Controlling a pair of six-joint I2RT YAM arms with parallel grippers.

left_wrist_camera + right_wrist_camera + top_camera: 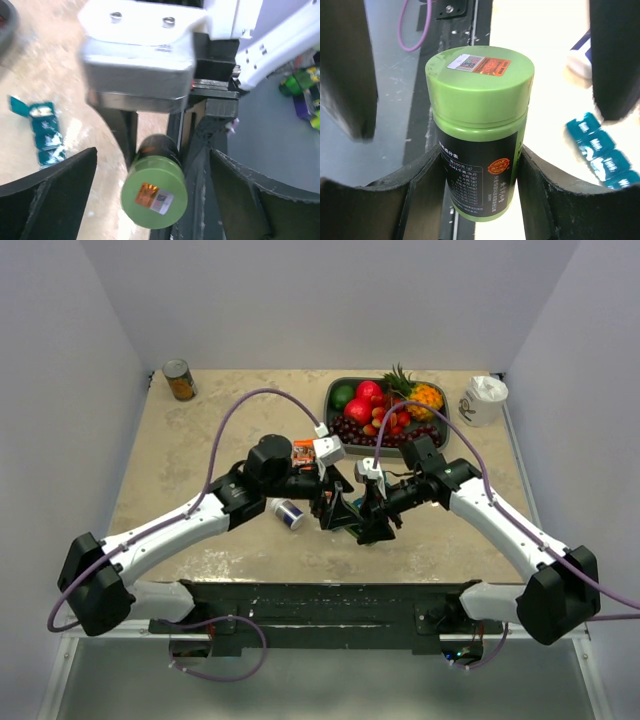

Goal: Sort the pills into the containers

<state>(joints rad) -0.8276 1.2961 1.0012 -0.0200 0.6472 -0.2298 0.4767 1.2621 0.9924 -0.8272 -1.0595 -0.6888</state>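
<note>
Green-capped pill bottle (480,100) fills the right wrist view, upright between the fingers of the right gripper (479,150), which clamp its dark labelled body just below the cap. Facing it from the other side is the left gripper (154,157). Its fingers (55,195) are spread wide on either side of the cap, with a gap on both sides, touching nothing. Both grippers meet over the middle of the table (190,440).

Walls (60,390) close the table on the left, back and right, and both arms are mounted along the near edge. Bare tabletop lies open beyond the left arm (170,525) and between the grippers and the near edge. Behind the right arm (500,520) the room is tighter: a grey fruit tray (334,392) sits close to that wrist, and an orange box (304,449) is just beside the left wrist. A small blue-and-white bottle (288,512) lies on its side just left of the grippers. A tin can (180,380) stands at the back left corner and a white cup (485,400) at the back right, both well apart from the arms.

The teal containers (45,132) lie flat on the table as one strip, beside and below the held bottle and apart from both grippers. The lids (592,145) in the right wrist view are down, so what is inside cannot be told. The tray is heaped with mixed fruit (370,400). The pill bottle's cap is on.
</note>
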